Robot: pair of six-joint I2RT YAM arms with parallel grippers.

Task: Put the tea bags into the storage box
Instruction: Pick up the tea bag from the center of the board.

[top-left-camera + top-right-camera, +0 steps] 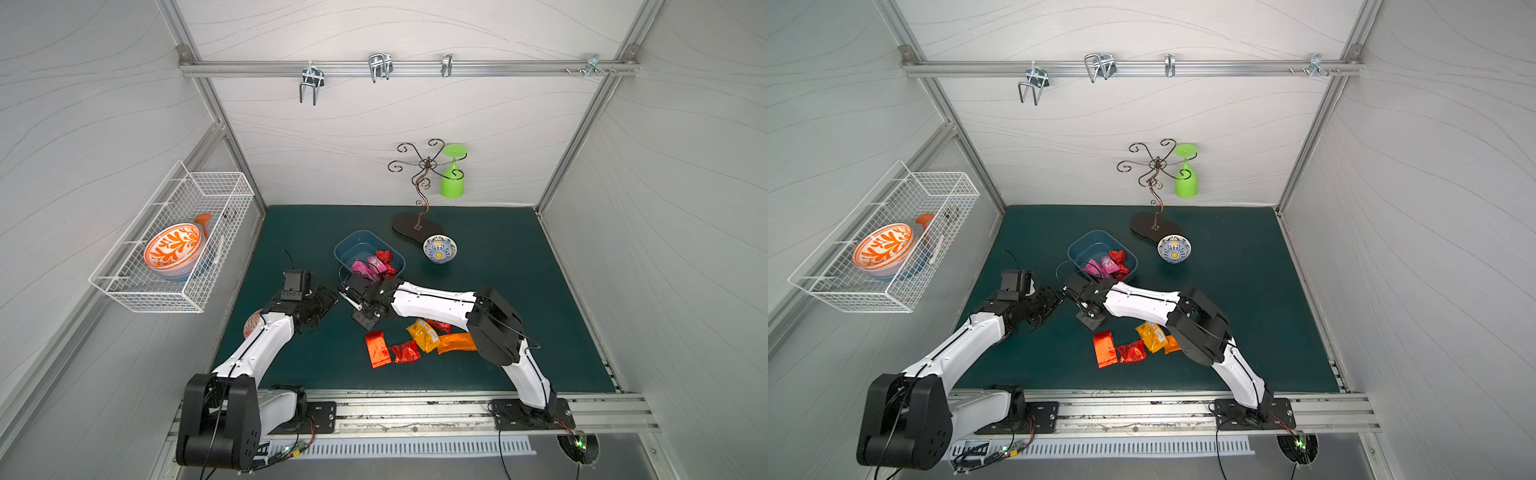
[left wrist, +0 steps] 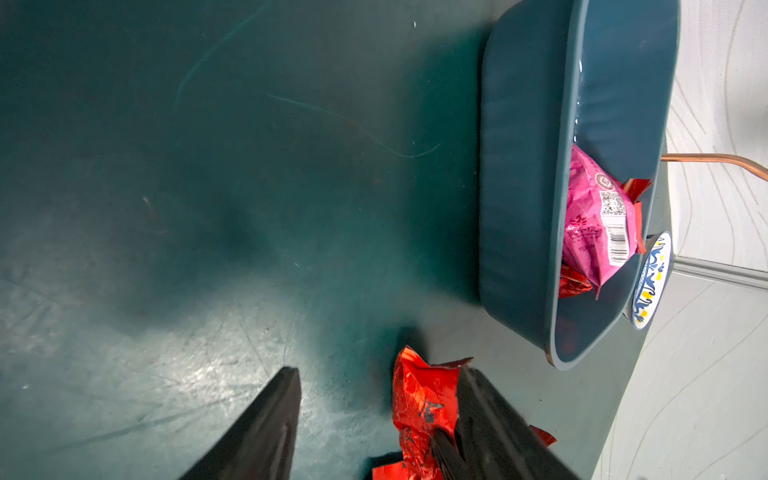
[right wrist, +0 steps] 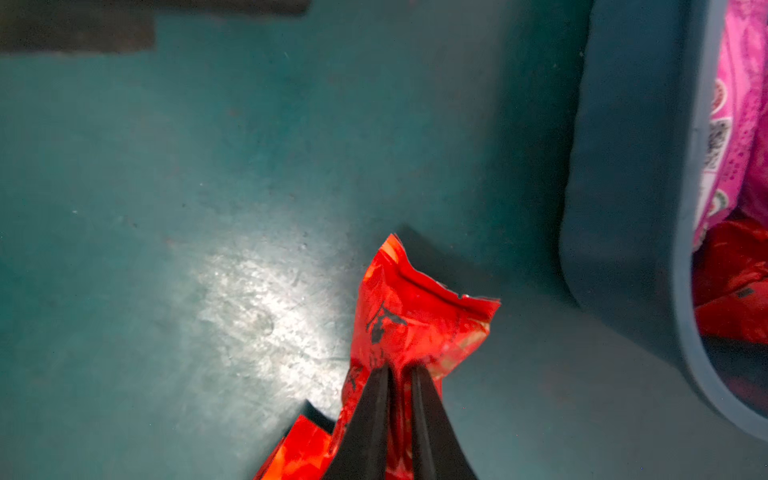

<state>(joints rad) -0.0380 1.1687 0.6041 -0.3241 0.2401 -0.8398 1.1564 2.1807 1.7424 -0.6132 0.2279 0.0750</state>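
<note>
The right tool (image 3: 401,370) was clenched on a crinkly red tea bag (image 3: 419,316) just beside the storage box (image 3: 623,166), which held a pink bag (image 2: 594,216). The left tool (image 2: 378,374) stood released close by.

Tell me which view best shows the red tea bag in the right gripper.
The right wrist view: the red tea bag appears large and close, pinched by the right gripper. The left wrist view shows it partly covered. In both top views the right gripper hides it.
</note>
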